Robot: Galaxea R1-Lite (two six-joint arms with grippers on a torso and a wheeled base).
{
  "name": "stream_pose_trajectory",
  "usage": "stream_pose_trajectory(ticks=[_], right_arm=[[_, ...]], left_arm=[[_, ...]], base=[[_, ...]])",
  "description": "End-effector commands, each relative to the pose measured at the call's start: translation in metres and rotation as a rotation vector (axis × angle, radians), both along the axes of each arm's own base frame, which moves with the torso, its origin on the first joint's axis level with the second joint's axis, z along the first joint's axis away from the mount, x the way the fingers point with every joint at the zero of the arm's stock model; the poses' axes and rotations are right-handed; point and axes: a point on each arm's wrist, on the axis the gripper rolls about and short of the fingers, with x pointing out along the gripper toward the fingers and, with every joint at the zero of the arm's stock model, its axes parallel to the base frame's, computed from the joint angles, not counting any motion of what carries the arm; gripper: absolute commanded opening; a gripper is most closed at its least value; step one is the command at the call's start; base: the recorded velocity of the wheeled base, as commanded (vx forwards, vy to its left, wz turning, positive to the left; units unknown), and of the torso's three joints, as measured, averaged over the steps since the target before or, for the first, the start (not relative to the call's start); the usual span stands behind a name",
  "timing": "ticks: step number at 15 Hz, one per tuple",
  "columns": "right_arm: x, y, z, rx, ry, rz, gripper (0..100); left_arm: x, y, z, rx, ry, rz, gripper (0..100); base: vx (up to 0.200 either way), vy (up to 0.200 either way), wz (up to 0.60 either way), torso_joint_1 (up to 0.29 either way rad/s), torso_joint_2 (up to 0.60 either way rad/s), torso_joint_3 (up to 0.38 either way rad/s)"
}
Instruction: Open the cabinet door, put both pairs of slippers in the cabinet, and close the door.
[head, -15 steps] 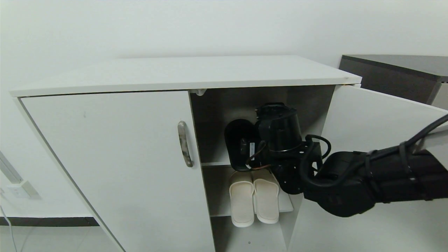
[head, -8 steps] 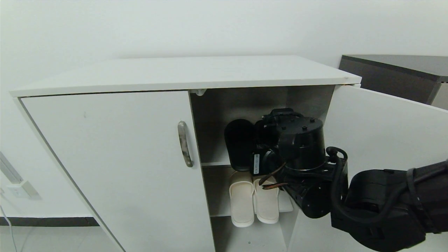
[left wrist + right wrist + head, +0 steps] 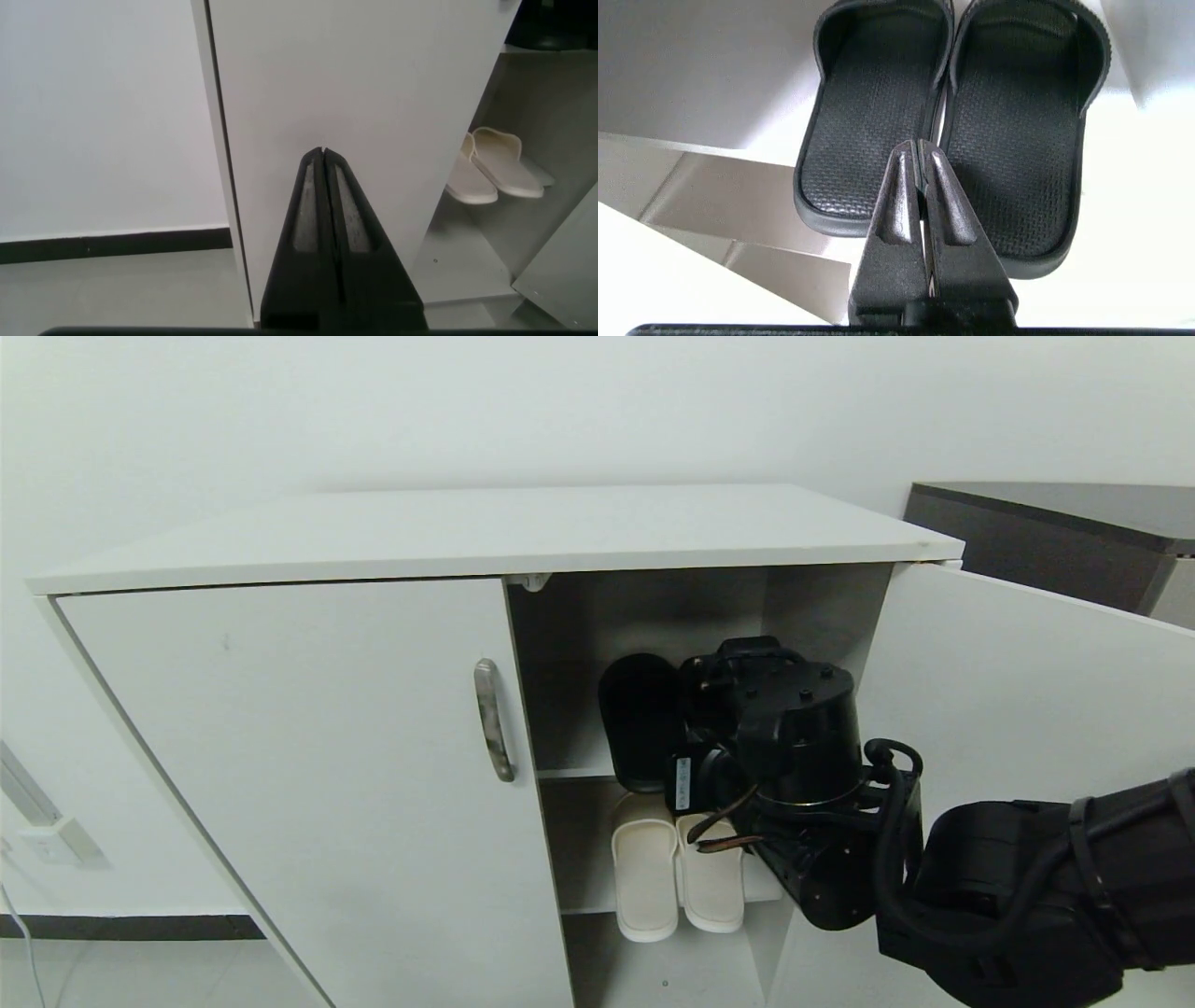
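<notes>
The white cabinet (image 3: 485, 527) has its right door (image 3: 1008, 709) swung open and its left door (image 3: 299, 765) closed. A black pair of slippers (image 3: 952, 103) lies side by side on the upper shelf, one of them (image 3: 639, 719) showing beside my right wrist. A white pair of slippers (image 3: 677, 873) sits on the shelf below, heels over the edge. My right gripper (image 3: 921, 154) is shut and seems to pinch the inner edges of the black pair near the heels. My left gripper (image 3: 322, 154) is shut and empty, low in front of the closed left door (image 3: 355, 84), with the white pair (image 3: 491, 166) off to its side.
A metal handle (image 3: 492, 719) runs down the closed left door's edge. A dark grey unit (image 3: 1055, 537) stands behind the open door. A wall socket (image 3: 51, 840) is low on the left. The cabinet's bottom compartment (image 3: 467, 275) is bare.
My right arm has moved a little at the upper shelf, and its gripper has closed at the black slippers. Over the last half second it barely moved.
</notes>
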Motion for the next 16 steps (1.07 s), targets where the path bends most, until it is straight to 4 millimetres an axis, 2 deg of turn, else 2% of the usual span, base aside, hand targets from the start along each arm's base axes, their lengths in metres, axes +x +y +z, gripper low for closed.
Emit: stream_pose_trajectory(ticks=[1, 2, 8, 16], right_arm=[[0.000, 0.002, -0.004, -0.008, 0.006, 0.005, 0], [0.000, 0.002, -0.004, -0.010, 0.007, 0.003, 0], [-0.001, 0.002, -0.006, -0.014, 0.010, 0.006, 0], [-0.002, 0.001, -0.020, -0.040, 0.006, 0.011, 0]], left_arm=[[0.000, 0.000, 0.000, 0.000, 0.001, 0.001, 0], [0.000, 0.000, 0.000, 0.000, 0.003, 0.001, 0], [0.000, 0.000, 0.000, 0.000, 0.003, -0.001, 0], [0.000, 0.000, 0.000, -0.001, 0.003, -0.001, 0]], base=[[0.000, 0.000, 0.00, 0.000, 0.00, 0.000], [0.000, 0.000, 0.00, 0.000, 0.00, 0.000], [-0.200, 0.000, 0.00, 0.006, 0.00, 0.002], [-0.200, 0.000, 0.00, 0.003, 0.00, 0.002]])
